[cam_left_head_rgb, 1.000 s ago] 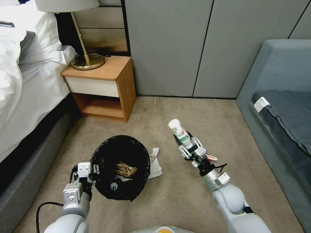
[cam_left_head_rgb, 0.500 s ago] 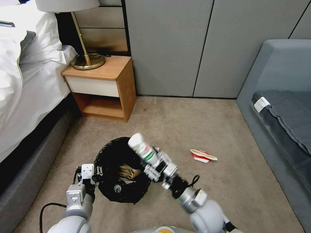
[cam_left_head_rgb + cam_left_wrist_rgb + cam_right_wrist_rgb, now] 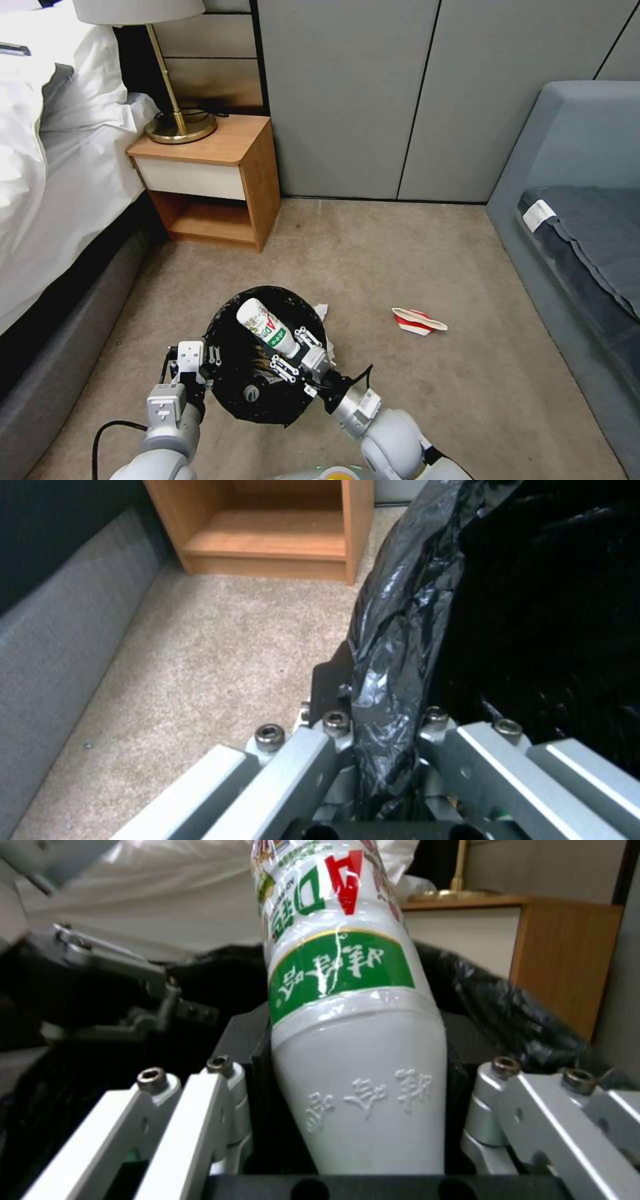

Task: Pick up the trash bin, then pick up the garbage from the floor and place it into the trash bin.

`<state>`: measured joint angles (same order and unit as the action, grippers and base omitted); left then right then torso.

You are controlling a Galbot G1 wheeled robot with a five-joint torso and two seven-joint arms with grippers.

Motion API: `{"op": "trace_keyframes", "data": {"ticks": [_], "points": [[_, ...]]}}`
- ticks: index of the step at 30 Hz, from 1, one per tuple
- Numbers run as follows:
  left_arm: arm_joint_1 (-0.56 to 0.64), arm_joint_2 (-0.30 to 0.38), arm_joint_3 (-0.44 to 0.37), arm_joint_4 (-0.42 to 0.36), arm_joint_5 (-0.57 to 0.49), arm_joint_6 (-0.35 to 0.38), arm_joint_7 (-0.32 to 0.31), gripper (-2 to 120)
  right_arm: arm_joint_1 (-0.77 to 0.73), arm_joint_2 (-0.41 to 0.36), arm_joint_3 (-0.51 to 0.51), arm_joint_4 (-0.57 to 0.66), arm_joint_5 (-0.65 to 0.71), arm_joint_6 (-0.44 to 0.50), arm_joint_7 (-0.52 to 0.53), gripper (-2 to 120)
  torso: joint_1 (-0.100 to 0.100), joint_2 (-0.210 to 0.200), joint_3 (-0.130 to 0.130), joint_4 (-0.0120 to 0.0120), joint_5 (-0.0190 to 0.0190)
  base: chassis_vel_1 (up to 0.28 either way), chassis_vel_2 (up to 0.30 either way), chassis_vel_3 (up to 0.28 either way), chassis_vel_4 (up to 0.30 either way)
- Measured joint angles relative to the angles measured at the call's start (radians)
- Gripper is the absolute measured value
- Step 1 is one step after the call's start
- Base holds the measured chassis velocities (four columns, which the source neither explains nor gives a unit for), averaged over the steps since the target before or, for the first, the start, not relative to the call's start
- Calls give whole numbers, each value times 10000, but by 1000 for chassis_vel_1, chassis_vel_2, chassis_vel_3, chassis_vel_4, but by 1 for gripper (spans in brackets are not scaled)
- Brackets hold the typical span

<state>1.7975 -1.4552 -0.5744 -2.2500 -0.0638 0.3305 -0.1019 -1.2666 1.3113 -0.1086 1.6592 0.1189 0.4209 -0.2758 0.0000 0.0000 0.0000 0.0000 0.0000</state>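
Over the open trash bin [image 3: 248,373], the right gripper [image 3: 288,347] has its fingers clamped on 1 white bottle [image 3: 267,328] with a green band and red and green lettering that reads "AD". Crumpled tan paper [image 3: 265,365] lies inside the black bag. The left gripper [image 3: 200,363] pinches the bag-covered rim. On the carpet [image 3: 427,400] lie 1 squashed red-and-white cup [image 3: 418,321] and 1 white tissue [image 3: 323,312].

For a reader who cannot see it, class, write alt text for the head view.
The right gripper holds a green-labelled bottle over the open bin, which the left gripper grips by its black-bagged rim. A squashed red-and-white cup lies on the carpet to the right, with a wooden nightstand beyond.
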Motion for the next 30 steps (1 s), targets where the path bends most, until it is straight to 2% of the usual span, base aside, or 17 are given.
{"op": "trace_keyframes", "data": {"ticks": [5,6,9,12,13,15,16,19,30], "points": [[0,-25,44,13,15,-5,0,1,97,106,-74,-239,-57,-59,104,43,0,0,0,0,0,0,0,0,0],[-9,-43,73,17,30,-6,0,1,115,135,-104,-292,-115,-134,164,52,0,0,0,0,0,0,0,0,0],[-14,-53,82,17,36,-6,0,1,116,141,-110,-306,-149,-160,192,55,0,0,0,0,0,0,0,0,0],[-18,-77,102,17,52,-6,-1,1,72,142,-121,-309,-237,-192,285,72,0,0,0,-1,0,0,0,0,0],[-18,-77,102,17,52,-6,-1,1,72,142,-121,-309,-237,-192,285,72,0,0,0,-1,0,0,0,0,0],[-8,-83,94,4,59,-8,-3,1,-50,79,-128,-185,-335,-194,309,84,0,0,0,0,0,0,0,0,0],[-8,-83,94,4,59,-8,-3,1,-50,79,-128,-185,-335,-194,309,84,0,0,0,0,0,0,0,0,0],[-4,-68,19,-49,45,-9,-5,1,-324,-31,-66,173,-476,-143,309,97,1,0,0,-1,1,0,0,0,0],[-84,-62,-127,30,1,-6,-6,1,-1085,-543,557,1680,-579,-67,280,100,0,0,0,0,2,0,0,0,0]]}}
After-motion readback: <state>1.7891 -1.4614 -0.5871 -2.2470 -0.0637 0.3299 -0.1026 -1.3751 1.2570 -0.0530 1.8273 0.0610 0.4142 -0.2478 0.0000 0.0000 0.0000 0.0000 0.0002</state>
